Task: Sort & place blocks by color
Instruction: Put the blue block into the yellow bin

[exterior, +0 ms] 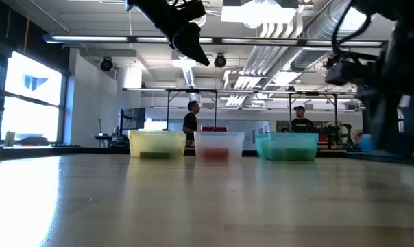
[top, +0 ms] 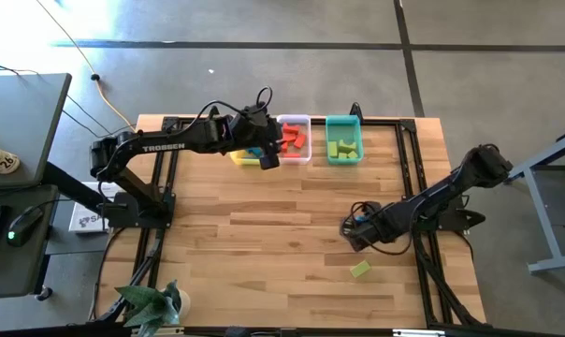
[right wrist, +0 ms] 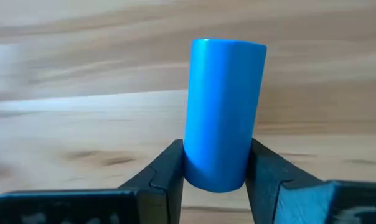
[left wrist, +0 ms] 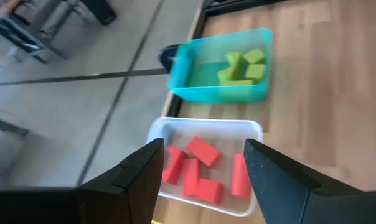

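Now blue cylinder (right wrist: 224, 112) lengthwise between fingers (right wrist: 163, 171).

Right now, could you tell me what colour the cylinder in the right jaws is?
Blue; the cylinder shows best in the right wrist view.

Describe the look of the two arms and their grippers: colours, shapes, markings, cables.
Both arms are dark, slim and jointed. The left arm bears white TROSSEN lettering along its link, and black cables loop above it. Each gripper has two dark wedge-shaped fingers, the right gripper alike.
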